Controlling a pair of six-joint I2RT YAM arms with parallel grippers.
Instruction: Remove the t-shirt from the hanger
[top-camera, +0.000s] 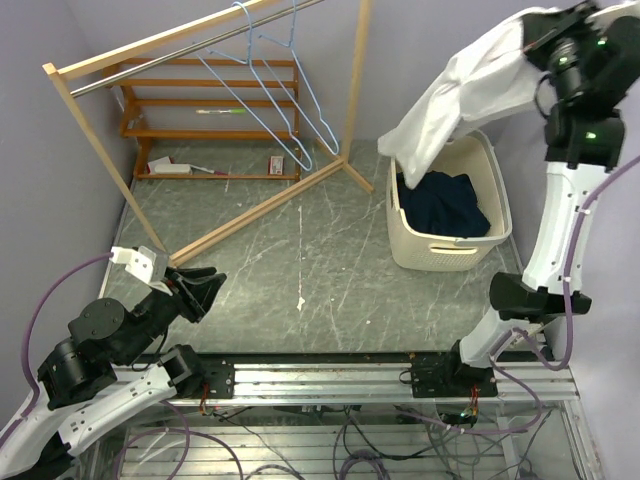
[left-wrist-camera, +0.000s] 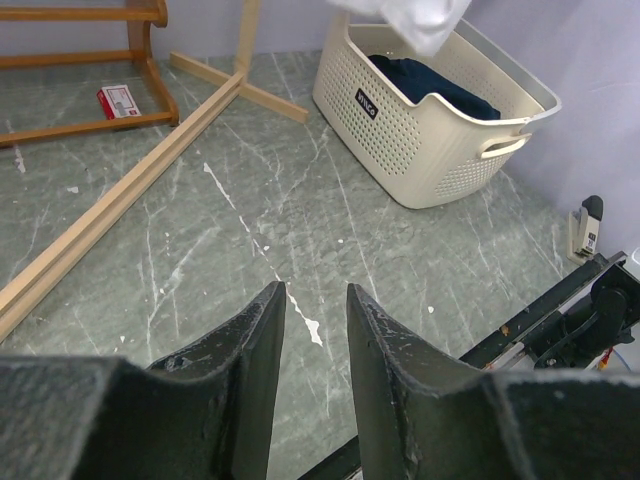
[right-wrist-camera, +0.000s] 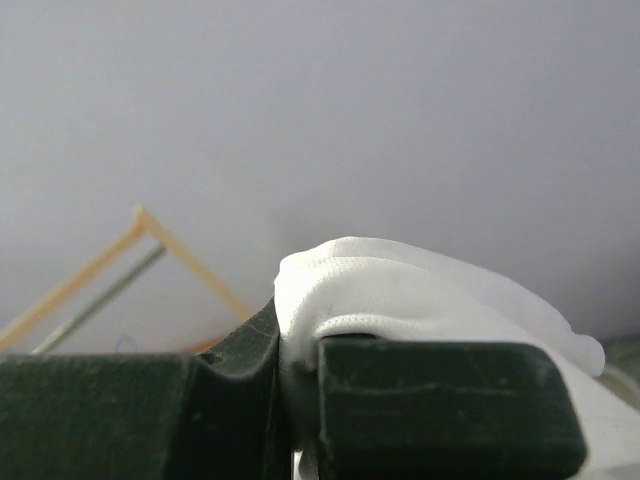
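Observation:
My right gripper (top-camera: 530, 35) is shut on a white t-shirt (top-camera: 455, 100) and holds it high at the right, above the cream laundry basket (top-camera: 445, 250). In the right wrist view the white cloth (right-wrist-camera: 400, 290) bulges out from between the closed jaws. The shirt's lower end hangs over the basket's far rim and shows in the left wrist view (left-wrist-camera: 415, 18). Light blue wire hangers (top-camera: 280, 85) hang bare on the metal rail of the wooden rack (top-camera: 165, 65). My left gripper (top-camera: 200, 290) is open and empty, low at the near left above the floor (left-wrist-camera: 315, 290).
A dark navy garment (top-camera: 450, 205) lies in the basket, also seen in the left wrist view (left-wrist-camera: 430, 85). The rack's wooden base bar (top-camera: 270, 205) crosses the grey marble floor diagonally. A small red and white box (left-wrist-camera: 118, 100) lies under the rack's shelves.

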